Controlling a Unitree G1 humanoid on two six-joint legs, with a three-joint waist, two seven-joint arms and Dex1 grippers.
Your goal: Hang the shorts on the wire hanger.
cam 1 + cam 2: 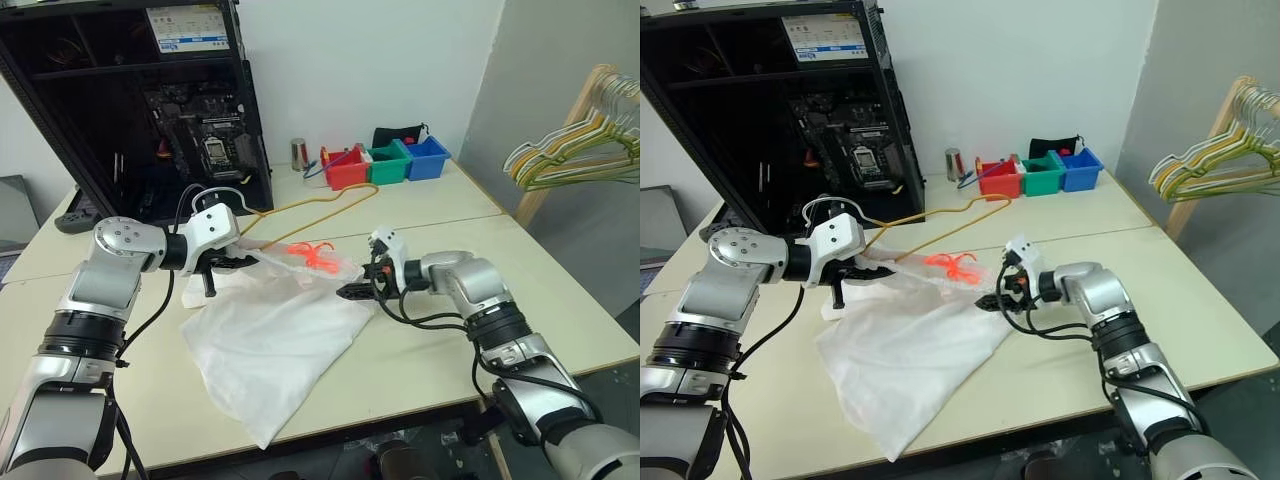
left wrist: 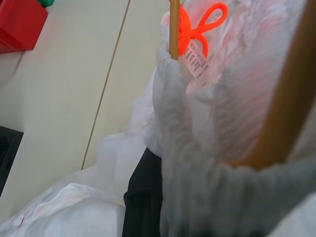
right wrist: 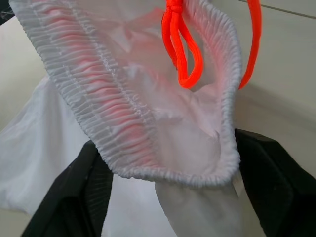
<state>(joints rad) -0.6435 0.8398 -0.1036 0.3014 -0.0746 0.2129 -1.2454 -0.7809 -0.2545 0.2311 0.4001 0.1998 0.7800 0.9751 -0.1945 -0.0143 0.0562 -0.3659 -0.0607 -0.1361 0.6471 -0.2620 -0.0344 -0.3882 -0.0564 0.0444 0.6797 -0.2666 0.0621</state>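
Note:
The white shorts (image 1: 270, 330) lie spread on the table, their gathered waistband raised at the far end with an orange drawstring (image 1: 312, 252) on it. The golden wire hanger (image 1: 300, 205) slants from the waistband toward the red bin, and its wire (image 2: 174, 29) runs into the waistband in the left wrist view. My left gripper (image 1: 235, 262) is shut on the waistband's left end. My right gripper (image 1: 355, 291) is at the waistband's right end. Its black fingers (image 3: 74, 197) stand apart on either side of the elastic edge (image 3: 163, 168).
An open black computer case (image 1: 150, 100) stands at the back left. Red (image 1: 345, 168), green (image 1: 388, 162) and blue (image 1: 425, 157) bins and a metal can (image 1: 298, 153) line the far edge. A wooden rack with pale hangers (image 1: 580, 150) stands to the right of the table.

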